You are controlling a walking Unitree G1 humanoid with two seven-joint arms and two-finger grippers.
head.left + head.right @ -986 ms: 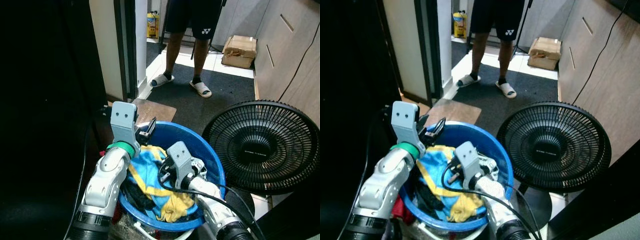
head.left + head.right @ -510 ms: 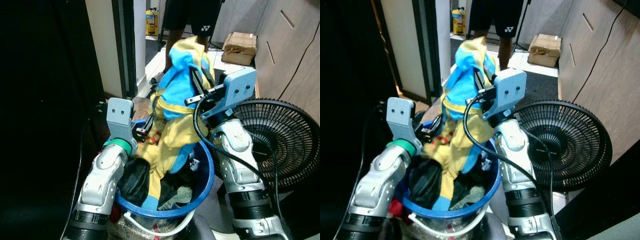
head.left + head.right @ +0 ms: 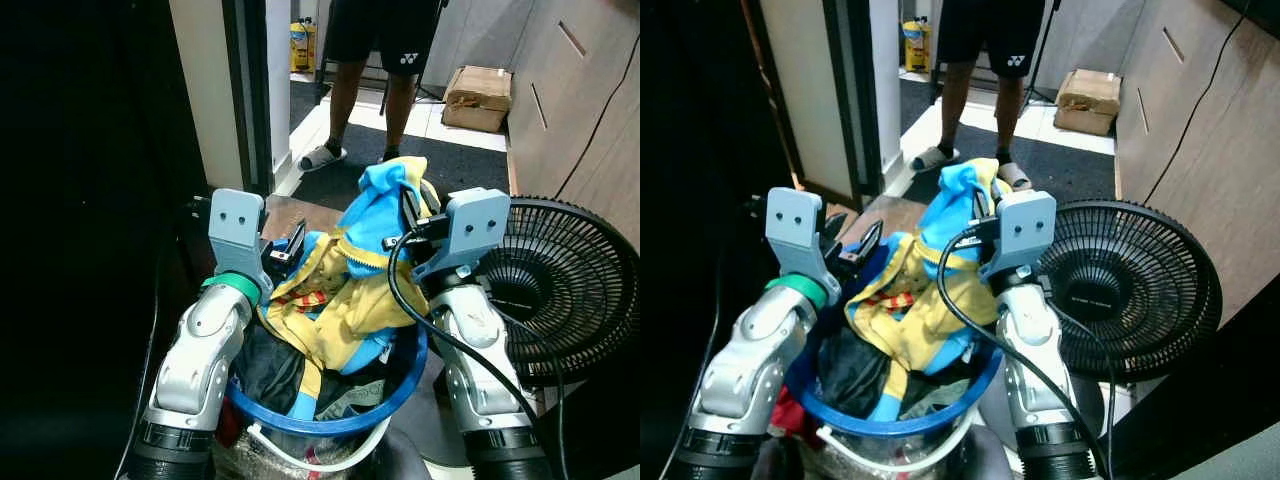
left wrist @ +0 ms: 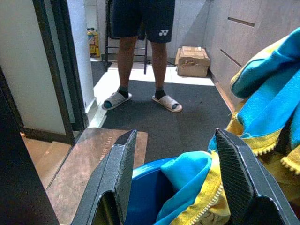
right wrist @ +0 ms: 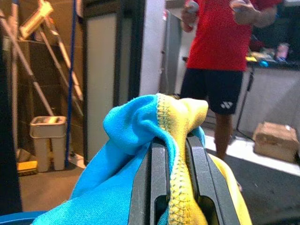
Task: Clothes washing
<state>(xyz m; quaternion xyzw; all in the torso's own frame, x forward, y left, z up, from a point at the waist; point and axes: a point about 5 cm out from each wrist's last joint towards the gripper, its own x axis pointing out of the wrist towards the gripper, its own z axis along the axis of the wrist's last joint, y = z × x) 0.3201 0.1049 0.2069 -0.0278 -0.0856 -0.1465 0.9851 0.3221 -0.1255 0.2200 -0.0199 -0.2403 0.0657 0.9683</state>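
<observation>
The right tool (image 5: 171, 173) is clamped on a fold of a blue and yellow zip-up jacket, its 2 black fingers (image 5: 158, 178) pressed against the cloth from both sides, with a yellow fringed edge running down between them. It holds the cloth's top above the blue laundry basket (image 3: 405, 375), and the rest of the jacket hangs down from the tool into the basket, draping over dark clothes (image 3: 265, 360) piled inside.

The left tool (image 4: 176, 173) sits at the basket's far-left rim, its 2 fingers spread apart with nothing between them. In the left wrist view part of the jacket lies just beyond and below the fingers, inside the blue rim, and more of it hangs beside the far finger.

To the right of the basket stands a black floor fan (image 3: 560, 285), close to the right arm. Beyond the basket a person (image 3: 385, 60) in dark shorts and sandals stands on a dark mat (image 3: 440, 175) near a doorway. A cardboard box (image 3: 477, 98) sits on the floor next to grey cabinets (image 3: 580, 80).
</observation>
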